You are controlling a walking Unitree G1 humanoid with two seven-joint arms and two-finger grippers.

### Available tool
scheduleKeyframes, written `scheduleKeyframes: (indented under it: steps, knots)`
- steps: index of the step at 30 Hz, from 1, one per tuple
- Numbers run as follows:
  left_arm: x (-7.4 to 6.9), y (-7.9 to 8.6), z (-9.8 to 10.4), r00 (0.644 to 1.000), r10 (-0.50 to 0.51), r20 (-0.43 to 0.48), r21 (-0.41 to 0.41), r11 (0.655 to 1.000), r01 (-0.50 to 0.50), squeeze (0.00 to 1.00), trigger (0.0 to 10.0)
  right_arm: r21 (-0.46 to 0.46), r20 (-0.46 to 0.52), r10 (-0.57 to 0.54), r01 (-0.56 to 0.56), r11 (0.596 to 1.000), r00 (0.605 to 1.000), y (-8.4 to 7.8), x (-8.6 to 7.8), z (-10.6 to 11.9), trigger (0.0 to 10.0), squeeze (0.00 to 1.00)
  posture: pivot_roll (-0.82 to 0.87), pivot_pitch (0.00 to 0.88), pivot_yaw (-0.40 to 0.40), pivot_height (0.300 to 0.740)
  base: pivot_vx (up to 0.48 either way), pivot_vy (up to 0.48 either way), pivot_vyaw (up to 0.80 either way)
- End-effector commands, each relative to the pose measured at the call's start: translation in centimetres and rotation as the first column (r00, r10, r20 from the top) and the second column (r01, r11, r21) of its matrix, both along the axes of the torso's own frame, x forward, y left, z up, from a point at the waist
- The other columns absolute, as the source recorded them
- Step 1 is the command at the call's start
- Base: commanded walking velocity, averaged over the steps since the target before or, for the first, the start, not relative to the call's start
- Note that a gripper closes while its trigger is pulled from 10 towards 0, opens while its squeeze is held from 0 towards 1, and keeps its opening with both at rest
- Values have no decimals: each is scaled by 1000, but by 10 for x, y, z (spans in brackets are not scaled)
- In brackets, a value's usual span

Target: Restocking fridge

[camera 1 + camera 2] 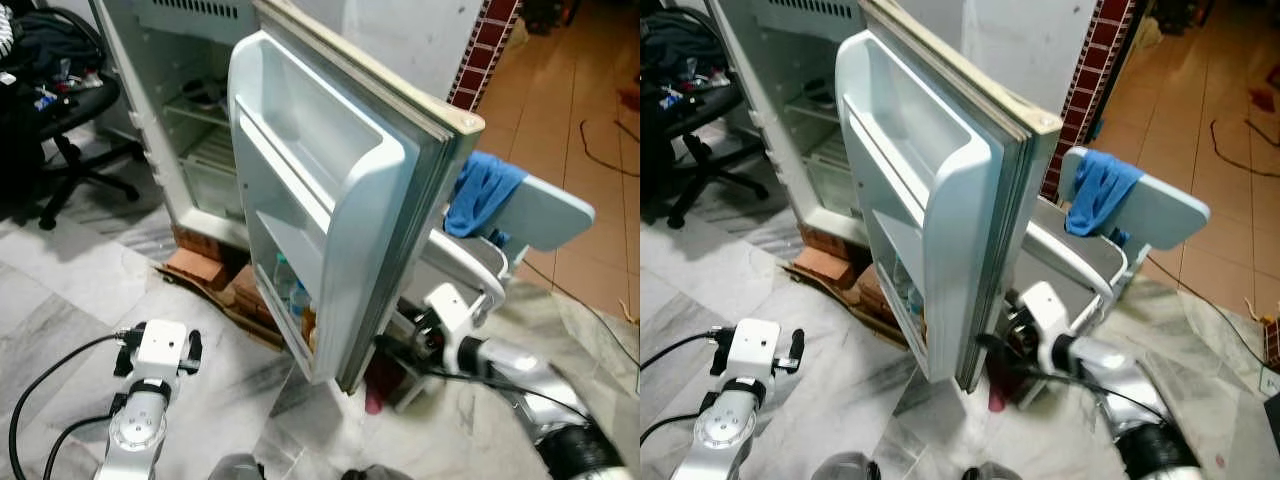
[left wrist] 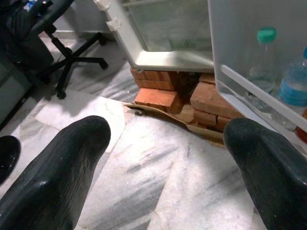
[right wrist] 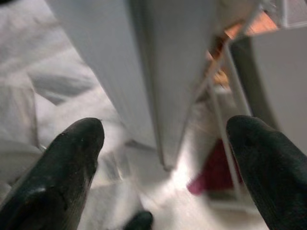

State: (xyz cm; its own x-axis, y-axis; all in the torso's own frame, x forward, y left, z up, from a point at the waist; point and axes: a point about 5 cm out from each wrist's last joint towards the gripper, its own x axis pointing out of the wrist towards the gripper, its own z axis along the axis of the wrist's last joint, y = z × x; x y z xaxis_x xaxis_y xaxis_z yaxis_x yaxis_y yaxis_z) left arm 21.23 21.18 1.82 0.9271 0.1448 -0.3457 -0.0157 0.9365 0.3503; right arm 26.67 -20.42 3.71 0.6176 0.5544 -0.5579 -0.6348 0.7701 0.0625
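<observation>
Down low, the right gripper (image 3: 165, 158) has its 2 black fingers (image 3: 64, 177) spread wide apart, 1 on each side of the outer edge of the fridge door (image 1: 340, 190) near its bottom corner, without touching it. Just beyond that edge a magenta object (image 3: 213, 175) sits blurred on the floor beside the white legs of the chair behind the door; what it is cannot be told. From the head, the right arm reaches in from the right to the door's lower edge.

The left gripper (image 2: 165, 158) is also spread wide, holding nothing, and hovers above the grey-veined marble floor (image 2: 158, 167) in front of the fridge (image 1: 185, 110). Ahead of it, red bricks (image 2: 158, 98) prop up the fridge cabinet, with torn cardboard (image 2: 163, 115) lying against them.

The door stands open, swung toward the robot. Its bottom shelf (image 2: 259, 96) holds 2 clear plastic bottles, 1 with a green cap (image 2: 264, 57) and 1 with a blue label (image 2: 293, 86), just beside each other. Inside the cabinet, wire shelves (image 1: 205, 115) are visible.

Behind the door stands a pale chair (image 1: 545, 210) with a blue cloth (image 1: 480, 195) draped over its back. A black office chair (image 1: 60, 110) piled with things sits to the left.
</observation>
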Motion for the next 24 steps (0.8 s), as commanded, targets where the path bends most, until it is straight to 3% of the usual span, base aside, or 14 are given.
scheduleKeyframes:
  steps: [1,3,6,8,11,12,15,17,19,22,24]
  knots:
    - [1,0,0,1000,-8,-15,7,1000,8,0,10000,-106,-8,-39,38,994,999,-16,5,-2,10000,0,132,48,-34,740,0,0,0]
    - [1,0,-1,1000,-9,-21,11,1000,9,0,10000,-167,8,-64,64,984,998,-29,12,2,10000,0,135,46,-34,740,0,0,0]
    - [1,-1,-1,1000,-8,-21,10,1000,8,0,10000,-164,46,-82,89,983,996,-30,18,7,10000,0,136,45,-34,740,0,0,0]
    - [2,-1,-1,1000,-7,-19,6,1000,7,0,10000,-27,201,-157,166,986,967,-23,39,32,10000,0,138,44,-35,740,0,0,0]
    - [2,-2,0,1000,-12,-15,2,1000,12,0,10000,139,235,-205,175,975,950,-12,48,49,10000,0,138,42,-34,740,0,0,0]
    - [2,-3,0,1000,-20,-17,2,1000,20,0,10000,314,238,-236,155,937,942,2,54,66,10000,0,138,41,-33,740,0,0,0]
    - [2,-3,-1,999,-25,-21,6,1000,25,0,10000,431,228,-201,86,898,953,17,55,80,10000,0,139,40,-32,740,0,0,0]
    - [0,-2,-2,999,-26,-33,13,1000,27,0,10000,566,245,-84,-73,821,966,41,47,100,10000,0,140,40,-33,740,0,0,0]
    - [-3,-1,-3,999,-21,-44,17,1000,22,0,10000,626,258,6,-172,761,966,55,37,112,10000,0,144,42,-36,740,0,0,0]
    - [-14,5,-8,997,8,-71,33,999,-6,0,10000,707,283,191,-339,621,940,75,12,125,10000,0,157,44,-44,740,0,0,0]
    - [-19,8,-10,996,28,-83,34,999,-26,0,10000,714,256,236,-348,608,938,78,5,119,10000,0,166,45,-49,740,0,0,0]
